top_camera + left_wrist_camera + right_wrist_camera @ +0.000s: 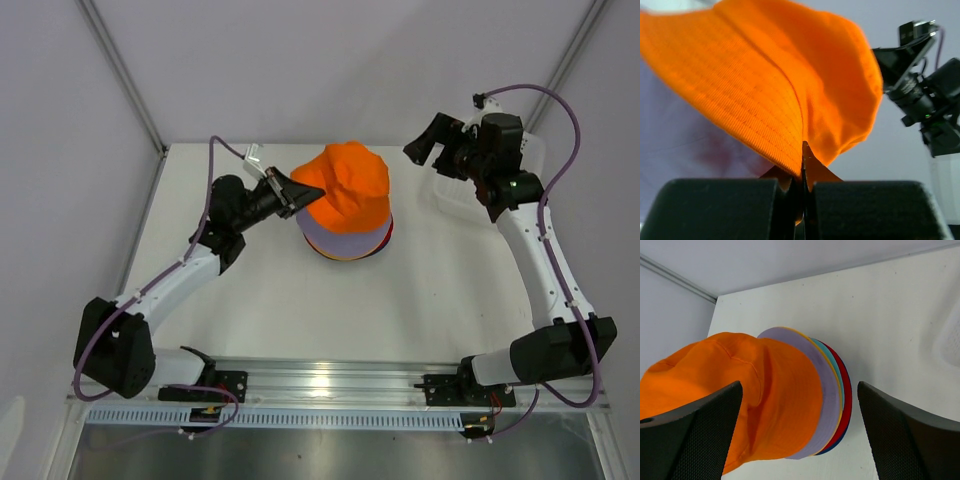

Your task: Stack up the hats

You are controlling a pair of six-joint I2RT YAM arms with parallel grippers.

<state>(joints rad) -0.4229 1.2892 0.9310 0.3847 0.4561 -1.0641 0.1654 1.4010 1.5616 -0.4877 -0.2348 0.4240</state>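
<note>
Centrally on the white table (300,310), the orange hat (345,185) sits over a pile of 5 other bucket hats, its crown rumpled and leaning toward the back. The left gripper (300,195) has its 2 fingers pressed together on the left edge of that hat's brim. In the left wrist view the orange fabric (790,75) is pinched in the thin slit between the black pads (802,185) and fans upward from them.

Below the orange hat (740,390), the right wrist view shows nested brims: the lavender hat (815,370) just under it, then a thin yellow hat edge (839,405), the teal hat (832,365), the red hat (846,400) and the navy hat (832,446) at the bottom, against the table.

The right gripper (437,150) hangs in the air to the right of the pile, apart from it, with its fingers spread wide and nothing between them. A white basket (455,200) lies on the table under that arm, near the right edge.
</note>
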